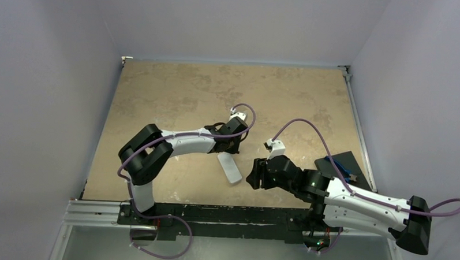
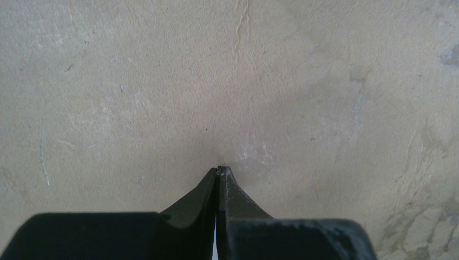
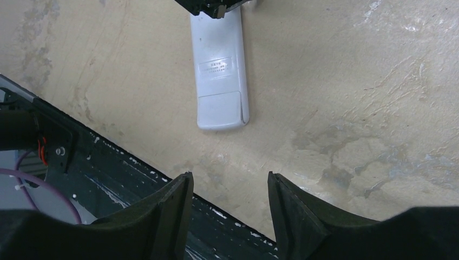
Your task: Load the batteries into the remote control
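Left tool [image 1: 234, 143], seen from above, sits over the far end of the remote control [image 1: 230, 169], which lies white on the bench [image 1: 177, 87]. My right tool [image 1: 254, 175] is just beside its near end. Behind the right tool, a dark pad [image 1: 353, 160] carries a blue item [image 1: 335, 165].

On the left wrist view, that tool is pressed together, with bare bench ahead.

On the right wrist view, the jaws stand apart and empty. Ahead lies the remote's plain back, and I cannot read its small label.
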